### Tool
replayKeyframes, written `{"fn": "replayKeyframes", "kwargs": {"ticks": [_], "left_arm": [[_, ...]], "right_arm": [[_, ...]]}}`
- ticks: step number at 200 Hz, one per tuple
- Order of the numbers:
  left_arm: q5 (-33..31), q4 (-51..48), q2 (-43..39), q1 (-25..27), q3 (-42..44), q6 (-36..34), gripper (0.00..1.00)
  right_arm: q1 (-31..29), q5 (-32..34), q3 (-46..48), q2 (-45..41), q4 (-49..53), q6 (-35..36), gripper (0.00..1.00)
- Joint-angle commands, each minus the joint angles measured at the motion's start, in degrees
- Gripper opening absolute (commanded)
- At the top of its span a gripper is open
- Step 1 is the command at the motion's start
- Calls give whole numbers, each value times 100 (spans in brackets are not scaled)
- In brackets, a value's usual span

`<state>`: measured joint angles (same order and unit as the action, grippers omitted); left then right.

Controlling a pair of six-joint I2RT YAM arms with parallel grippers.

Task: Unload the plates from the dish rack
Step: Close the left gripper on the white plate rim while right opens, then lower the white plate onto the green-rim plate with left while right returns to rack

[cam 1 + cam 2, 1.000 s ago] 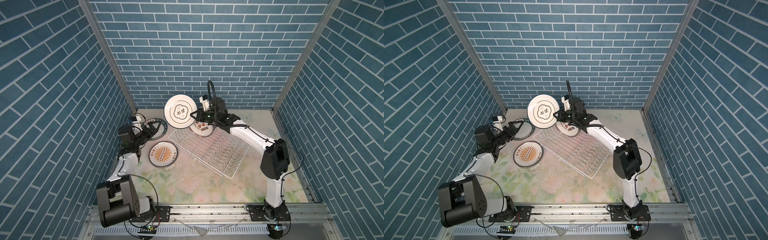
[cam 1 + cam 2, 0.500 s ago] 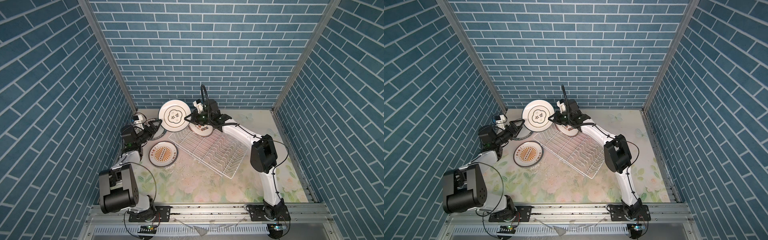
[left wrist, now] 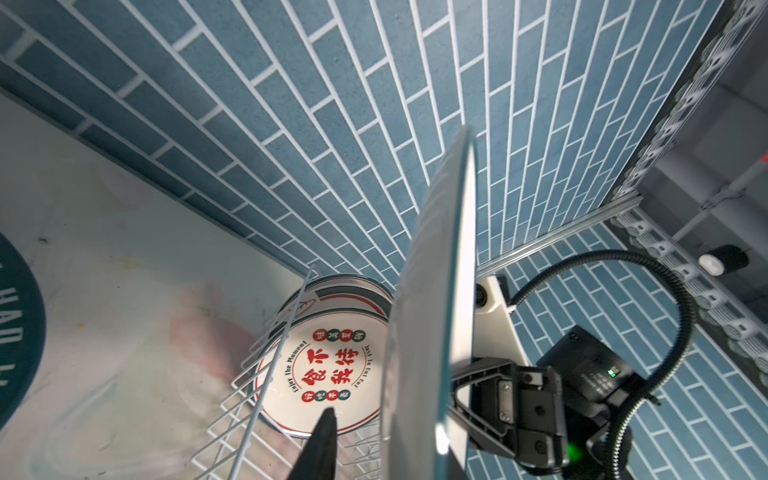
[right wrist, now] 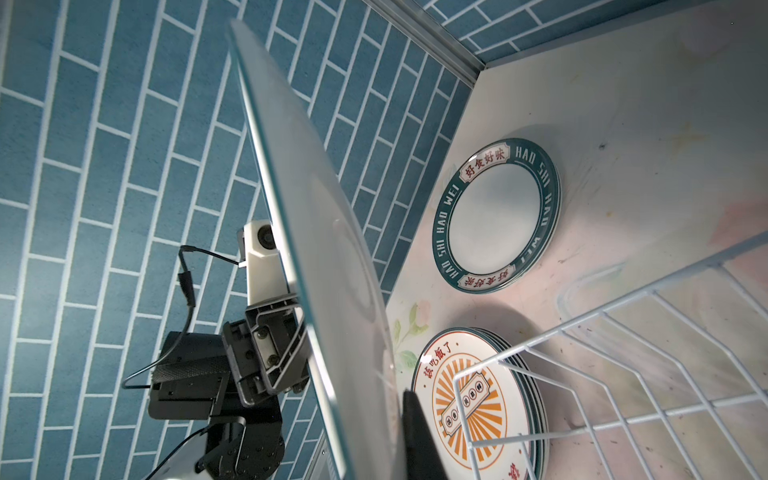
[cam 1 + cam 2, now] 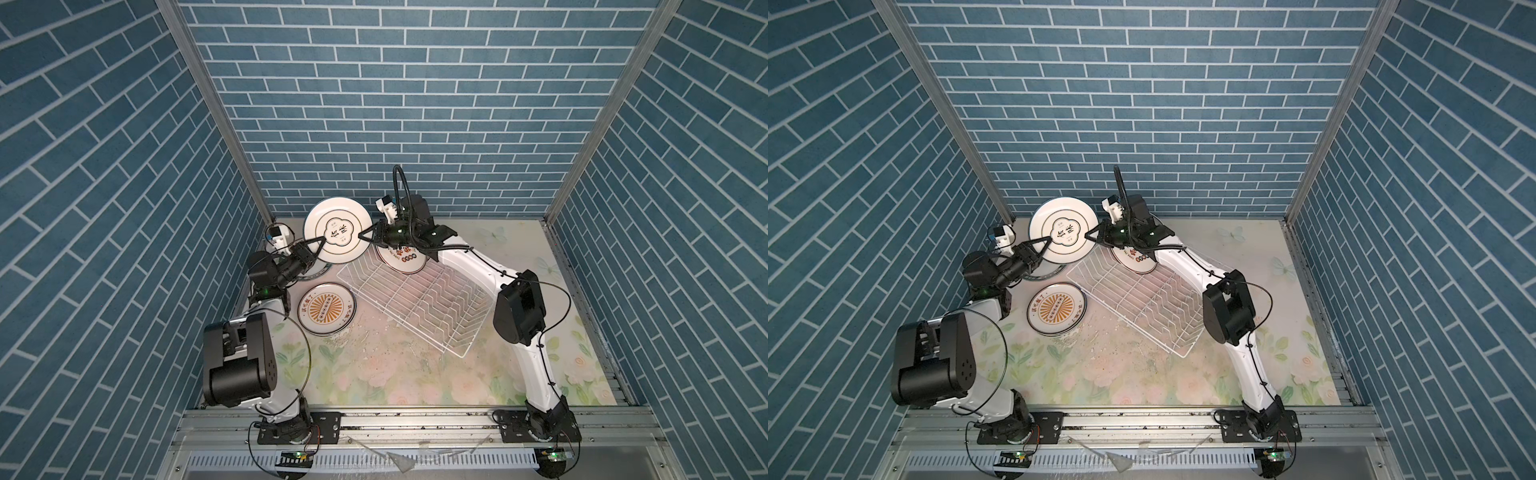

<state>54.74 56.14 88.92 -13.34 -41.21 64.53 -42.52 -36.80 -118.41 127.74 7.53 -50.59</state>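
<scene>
As the right gripper (image 5: 362,235) clamps the raised plate (image 5: 337,232) beside the dish rack (image 5: 419,303) in both top views, the left gripper (image 5: 323,240) straddles its opposite rim, grip unclear; wrist views show floral tabletop (image 3: 104,291), blue-brick walls (image 4: 104,166).

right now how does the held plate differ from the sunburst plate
The held plate hangs in the air, pinched by the right gripper alone; the sunburst plate lies flat, ungripped. The held plate shows dark characters; the sunburst plate, orange rays. Both are round and white.
</scene>
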Motion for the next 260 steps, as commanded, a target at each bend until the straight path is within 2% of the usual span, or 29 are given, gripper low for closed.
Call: {"fn": "replayKeyframes", "kwargs": {"ticks": [1, 15, 23, 29, 47, 67, 86, 115, 156, 176, 199, 242, 260], "left_arm": [[145, 167, 57, 8, 12, -7, 22], [144, -32, 38, 8, -14, -115, 10], [152, -100, 30, 8, -19, -116, 7], [150, -162, 25, 9, -23, -195, 0], [102, -426, -15, 7, -51, -407, 0], [78, -658, -80, 4, -93, -554, 0], [21, -851, -191, -64, -123, -641, 0], [-130, -1274, -335, -413, -243, -679, 0], [-468, -1968, -278, -1086, -514, -726, 0], [-865, -2789, -179, -1297, -755, -1172, 0], [-1458, -3899, 39, -1347, -1132, -1808, 0], [-1964, -4462, 860, -1349, -1730, -2086, 0], [-2030, -4515, 1182, -1352, -1912, -2085, 0]], "right_arm": [[-36, -275, -413, 81, -37, 95, 0], [-43, -298, -476, 113, 36, 149, 0], [-46, -319, -496, 132, 54, 181, 0], [-46, -326, -507, 141, 64, 194, 0], [-46, -371, -565, 156, 94, 288, 3], [-46, -297, -706, 174, 385, 541, 24], [-28, 42, -831, 111, 943, 1011, 43], [-10, 828, -842, -155, 1871, 1805, 56], [-11, 1892, -353, -848, 2912, 2674, 60], [-19, 2233, 244, -1378, 3090, 3055, 60], [-43, 2574, 1005, -2041, 3150, 3294, 61], [-41, 3303, 1992, -3076, 3108, 3471, 62], [-34, 3366, 2340, -3381, 3015, 3486, 62]]}}
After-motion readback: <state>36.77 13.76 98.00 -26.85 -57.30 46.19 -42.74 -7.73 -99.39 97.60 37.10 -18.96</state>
